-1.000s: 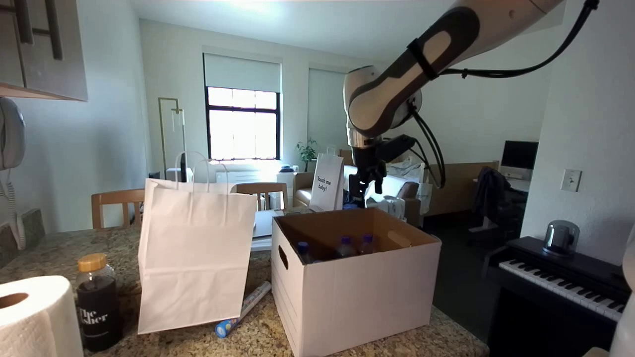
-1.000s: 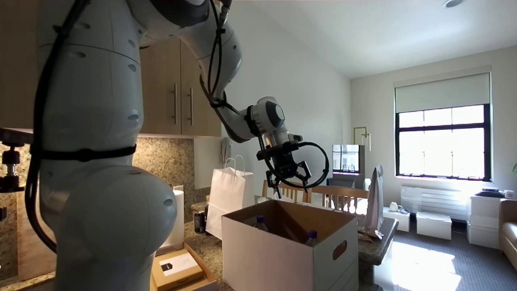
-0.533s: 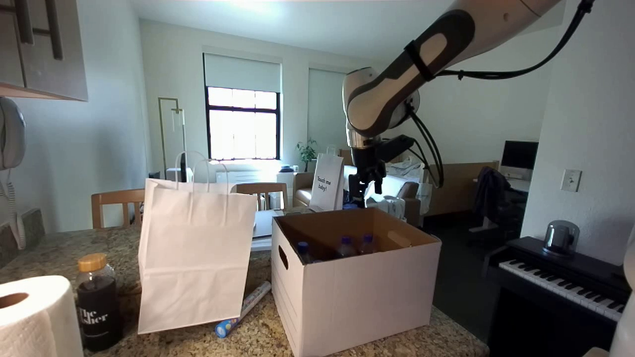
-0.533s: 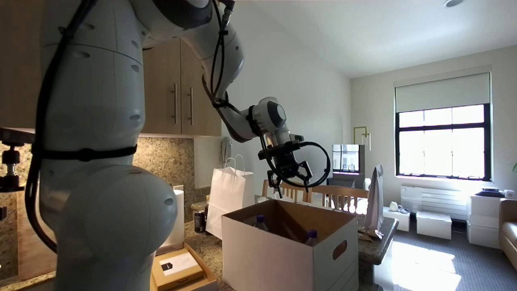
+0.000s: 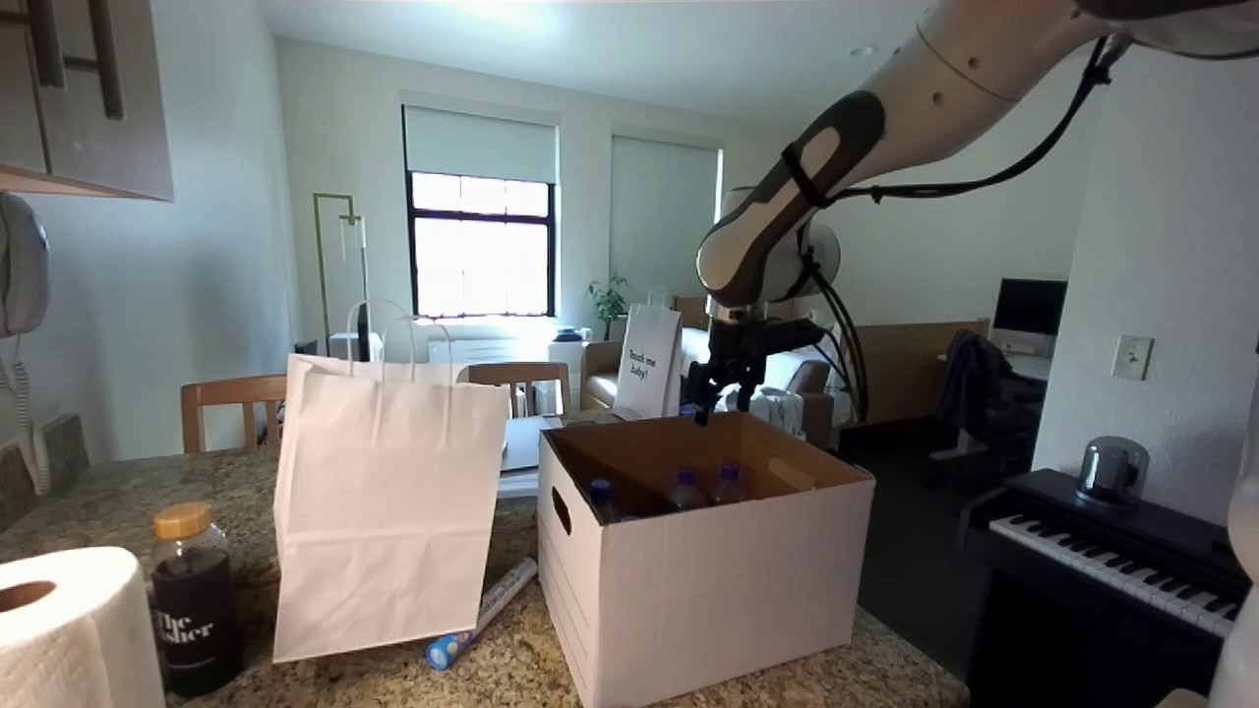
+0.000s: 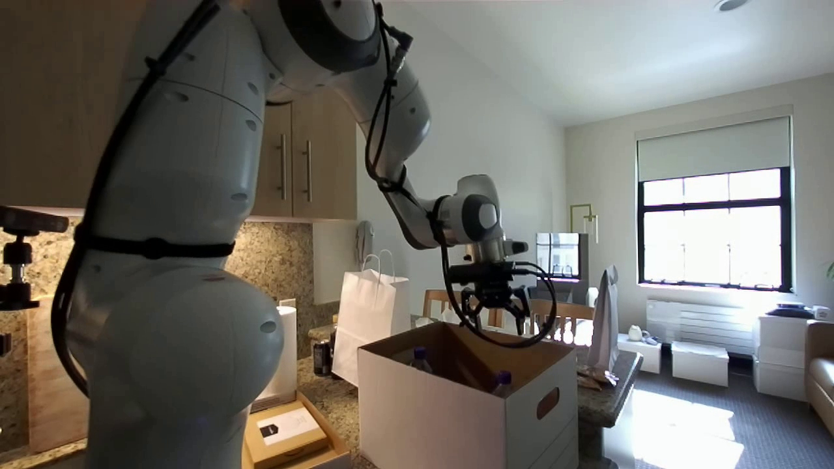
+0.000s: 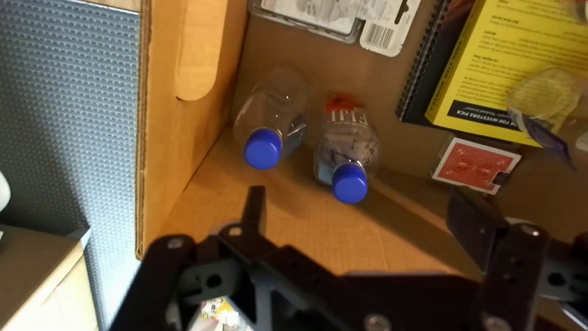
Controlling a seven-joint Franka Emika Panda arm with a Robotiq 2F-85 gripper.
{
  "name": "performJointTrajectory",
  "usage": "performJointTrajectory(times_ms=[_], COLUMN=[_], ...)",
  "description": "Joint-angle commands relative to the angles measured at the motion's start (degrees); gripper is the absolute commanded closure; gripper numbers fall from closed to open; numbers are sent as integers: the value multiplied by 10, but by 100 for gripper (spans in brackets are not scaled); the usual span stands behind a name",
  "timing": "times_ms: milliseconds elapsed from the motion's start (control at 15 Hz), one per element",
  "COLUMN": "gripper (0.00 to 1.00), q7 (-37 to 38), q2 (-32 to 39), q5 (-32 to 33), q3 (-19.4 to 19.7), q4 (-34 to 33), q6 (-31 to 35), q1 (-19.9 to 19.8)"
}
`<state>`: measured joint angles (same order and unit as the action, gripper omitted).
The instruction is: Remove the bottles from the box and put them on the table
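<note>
Gripper (image 7: pixel 356 207): parted wide, nothing held.
Bottles (image 7: pixel 274 115): in the box (image 5: pixel 728 580), below gripper.
Bottle bodies (image 7: pixel 347 143): likely light, slippery, easily dented.
Blue caps (image 7: pixel 350 185): probably stiffest; take hold there or just below.

Bottle caps (image 7: pixel 263 149) are blue, box (image 5: pixel 728 580) white, table (image 5: pixel 502 674) speckled.

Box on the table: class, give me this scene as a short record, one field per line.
Container: white box, open-topped, standing on the table
Contents: at least three blue-capped bottles, a yellow book
Robot: gripper open and empty, above the box
Nearby: white paper bag, roll of paper towel
Still to do: lift those bottles out
</note>
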<state>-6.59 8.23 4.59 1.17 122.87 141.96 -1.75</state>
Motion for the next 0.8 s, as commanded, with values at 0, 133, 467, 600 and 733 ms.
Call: performJointTrajectory(times_ms=[0, 133, 467, 600, 733], gripper=[0, 0, 0, 0, 0], q7=[-13, -33, -77, -60, -53], q2=[87, 123, 196, 221, 237], q5=[-37, -51, -102, -101, -93], q3=[-8, -23, -59, -49, -39], q4=[-88, -124, -171, -180, -179], q6=[-7, -12, -46, -54, -34], q1=[-5, -7, -20, -23, -27])
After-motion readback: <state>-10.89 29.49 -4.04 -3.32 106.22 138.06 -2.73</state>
